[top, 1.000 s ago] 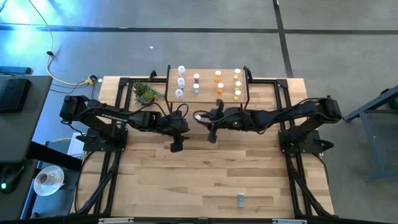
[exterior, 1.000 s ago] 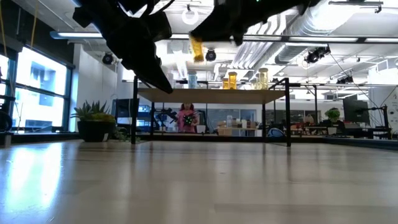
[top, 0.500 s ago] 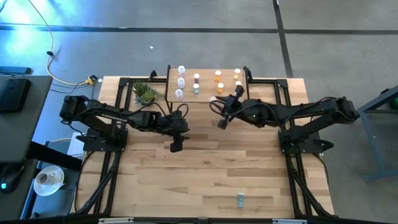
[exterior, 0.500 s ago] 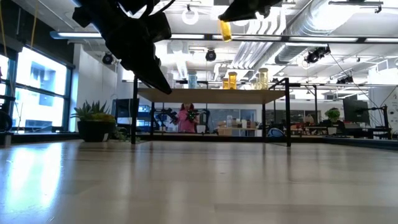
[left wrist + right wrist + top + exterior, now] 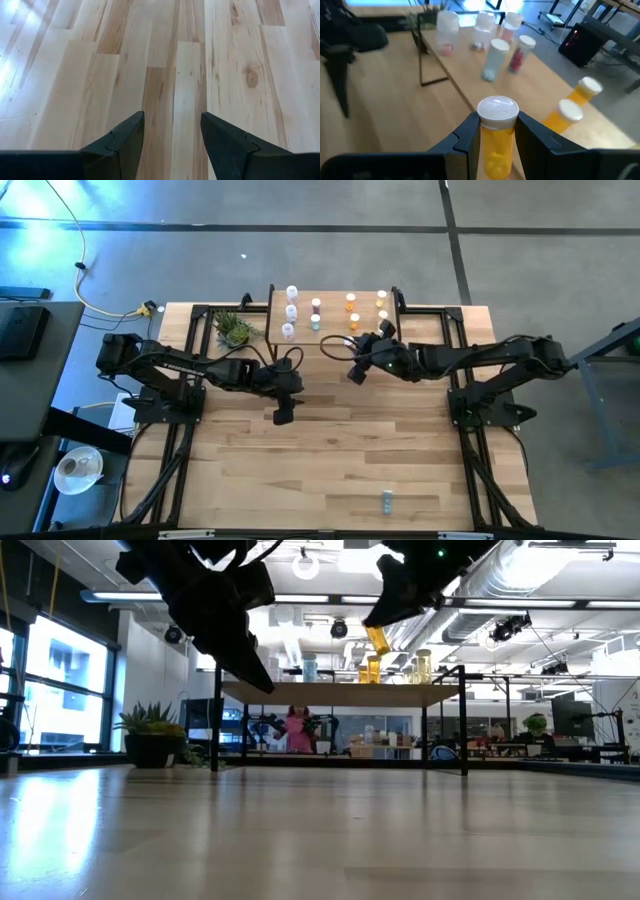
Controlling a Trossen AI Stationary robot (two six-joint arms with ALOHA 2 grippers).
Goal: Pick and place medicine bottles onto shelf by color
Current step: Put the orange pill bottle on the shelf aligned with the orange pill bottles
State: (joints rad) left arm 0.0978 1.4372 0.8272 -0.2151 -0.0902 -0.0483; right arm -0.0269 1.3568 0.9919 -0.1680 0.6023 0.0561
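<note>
Carrying an orange bottle (image 5: pixel 494 131) clamped in its fingers, the right gripper (image 5: pixel 494 142) hovers at the shelf's (image 5: pixel 540 107) front edge & should set it upright beside the orange row; left gripper (image 5: pixel 172 142) idles open nearby.

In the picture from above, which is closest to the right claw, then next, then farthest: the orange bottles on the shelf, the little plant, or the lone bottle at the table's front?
From the right gripper, holding an orange bottle:
1. Orange bottles on the shelf, just beyond the gripper.
2. Little plant, left of the shelf.
3. Lone bottle, far off at the table's front edge.
</note>
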